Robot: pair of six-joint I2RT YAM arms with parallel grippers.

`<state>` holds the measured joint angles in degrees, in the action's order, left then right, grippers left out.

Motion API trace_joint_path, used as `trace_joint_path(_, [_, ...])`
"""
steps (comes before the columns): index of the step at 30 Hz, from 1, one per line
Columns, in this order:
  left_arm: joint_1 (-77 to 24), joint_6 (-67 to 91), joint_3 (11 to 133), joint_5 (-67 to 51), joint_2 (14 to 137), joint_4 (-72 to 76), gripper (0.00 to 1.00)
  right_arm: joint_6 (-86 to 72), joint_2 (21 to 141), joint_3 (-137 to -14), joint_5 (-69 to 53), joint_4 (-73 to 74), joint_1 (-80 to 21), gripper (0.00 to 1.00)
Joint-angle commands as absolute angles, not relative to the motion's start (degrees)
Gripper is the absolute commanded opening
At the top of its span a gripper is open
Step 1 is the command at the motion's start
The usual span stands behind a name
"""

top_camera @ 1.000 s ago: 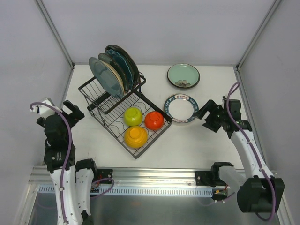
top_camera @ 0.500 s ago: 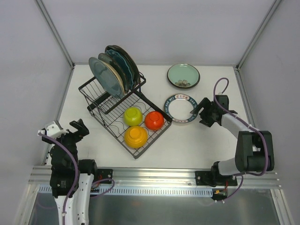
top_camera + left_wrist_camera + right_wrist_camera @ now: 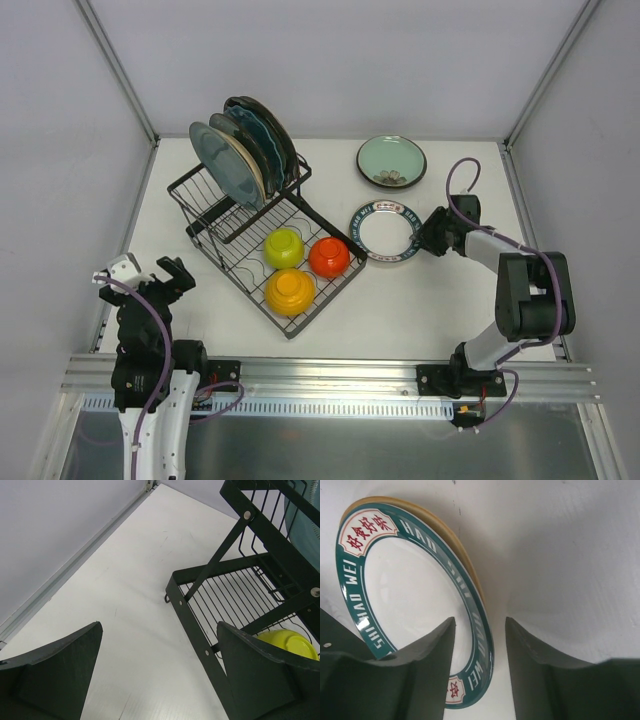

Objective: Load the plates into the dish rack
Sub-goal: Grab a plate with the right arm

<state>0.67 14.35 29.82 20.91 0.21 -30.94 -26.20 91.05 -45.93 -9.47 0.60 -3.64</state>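
Grasp step: right gripper (image 3: 480,625) fingers apart, straddling the rim of the white, teal-banded round ceramic plate (image 3: 410,590) lying on a tan plate; next likely: pinch, lift, stand it in the black wire dish rack (image 3: 212,205); left gripper (image 3: 159,630) fingers wide, empty.

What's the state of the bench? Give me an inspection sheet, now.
Surface: white table, no spills seen.
Job's things: rack with several plates standing in its slots; green plate flat on the table, lettered plate on a tan plate.
Clutter: yellow bowl, orange bowl, red bowl in the rack's tray.
Grippers: left gripper open, holding nothing; right gripper open, jaws straddling the lettered plate's rim.
Cables: purple cables on both arms, snagging nothing.
Surroundings: grey walls, rail at the near edge.
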Motion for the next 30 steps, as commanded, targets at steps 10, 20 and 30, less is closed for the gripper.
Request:
trace_joint_path(10, [0.26, 14.77, 29.79, 22.59, -7.29, -29.97, 0.99, -23.38, 87.72, -45.09, -4.75, 3.07, -1.15, 0.05])
trace_joint_path(20, [0.09, 14.68, 29.62, 22.50, -7.29, -29.97, 0.99, -20.13, 79.28, -43.24, -0.97, 9.75, 1.14, 0.01])
trace_joint_path(30, [0.18, 14.59, 29.62, 22.50, -7.29, -29.97, 0.99, -17.32, 67.33, -47.72, -0.35, 16.78, 1.14, 0.00])
